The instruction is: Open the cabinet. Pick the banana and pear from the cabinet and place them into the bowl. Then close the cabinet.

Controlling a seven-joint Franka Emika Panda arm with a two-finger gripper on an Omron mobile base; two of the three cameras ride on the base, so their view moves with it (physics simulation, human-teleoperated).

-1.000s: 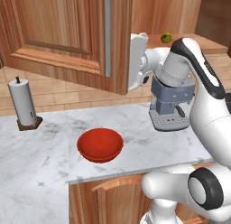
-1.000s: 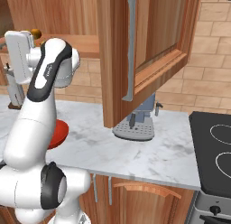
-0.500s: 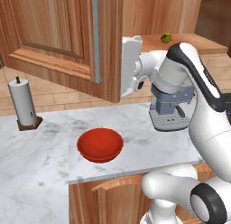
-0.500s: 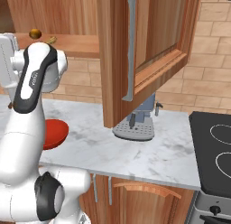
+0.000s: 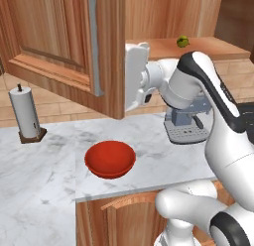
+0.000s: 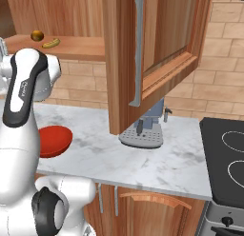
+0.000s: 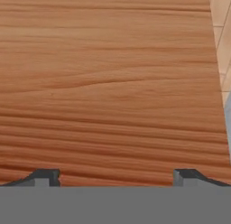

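Above the marble counter [image 5: 44, 165] we have the cabinet [image 5: 59, 46], its reddish-brown doors swung well out, the slim grey handles [image 6: 137, 49] standing vertical on their edges. A door like this is stiff and heavy on its hinges; for closing, we judge a push on the flat panel or a hook behind a handle would serve. The gripper [image 7: 115, 175] faces the inner wood of the left door at close range, its fingertips [image 7: 45, 177] spread wide with nothing between them.

On the counter below sits the red bowl [image 5: 110, 159], shallow and glossy, with bare marble around it, the paper-towel roll [image 5: 26, 113] well to its left and the coffee machine [image 6: 143, 132] to its right.

On the open shelf [image 6: 71, 45] lie the banana [image 6: 50, 42] and, just beside it, the pear [image 6: 37, 35]. Both look light and smooth. We judge the banana is best taken across its middle; the pear is rounded, likely to roll, and wants a grip across its widest part.

The two open doors flank the shelf, so we think the arm must reach in between them and keep off their edges.
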